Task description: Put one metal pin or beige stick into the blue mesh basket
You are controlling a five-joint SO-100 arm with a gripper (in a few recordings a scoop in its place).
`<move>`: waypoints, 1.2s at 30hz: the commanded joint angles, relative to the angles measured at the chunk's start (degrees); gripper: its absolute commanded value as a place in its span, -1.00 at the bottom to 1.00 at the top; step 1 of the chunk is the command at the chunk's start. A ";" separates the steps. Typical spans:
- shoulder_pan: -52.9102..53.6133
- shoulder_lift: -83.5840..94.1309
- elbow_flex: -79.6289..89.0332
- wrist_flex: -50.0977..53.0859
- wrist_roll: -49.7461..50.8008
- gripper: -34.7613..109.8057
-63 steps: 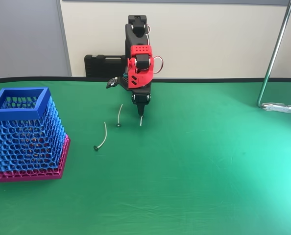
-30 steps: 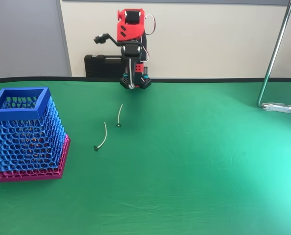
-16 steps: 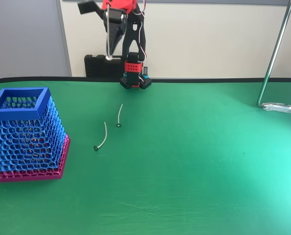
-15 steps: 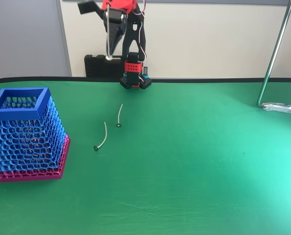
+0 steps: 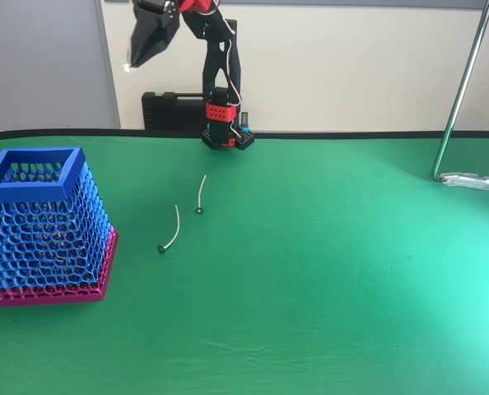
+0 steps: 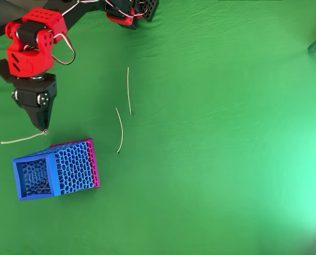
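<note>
My red and black gripper (image 5: 132, 62) hangs high in the air at the back left, shut on the thin pale pin. In the overhead view the pin (image 6: 22, 138) sticks out leftwards from the gripper's tip (image 6: 44, 129), just above the basket's far edge. The blue mesh basket (image 5: 44, 216) with its magenta base stands on the green table at the left, below and in front of the gripper. From overhead its open blue rim (image 6: 35, 177) shows.
Two curved pale pins with dark heads (image 5: 201, 193) (image 5: 170, 231) lie on the green cloth between the arm's base (image 5: 225, 134) and the basket. A black case (image 5: 169, 109) stands at the back. A metal pole with a clamp (image 5: 468, 180) is at the right.
The gripper rose from the table with the pin, went up past the arm's base and swung left towards the basket. The two curved pins stayed put.
</note>
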State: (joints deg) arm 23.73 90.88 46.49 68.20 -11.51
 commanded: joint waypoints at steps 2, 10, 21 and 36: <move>3.16 -3.96 -7.03 -1.67 -1.49 -0.51; 7.73 -13.89 -17.05 -1.67 -3.52 -0.51; 9.14 -28.92 -34.63 -1.76 -4.92 -0.51; 8.53 -47.90 -53.53 -9.84 -8.35 -0.51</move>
State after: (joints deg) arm 32.34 43.24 -3.16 60.21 -19.34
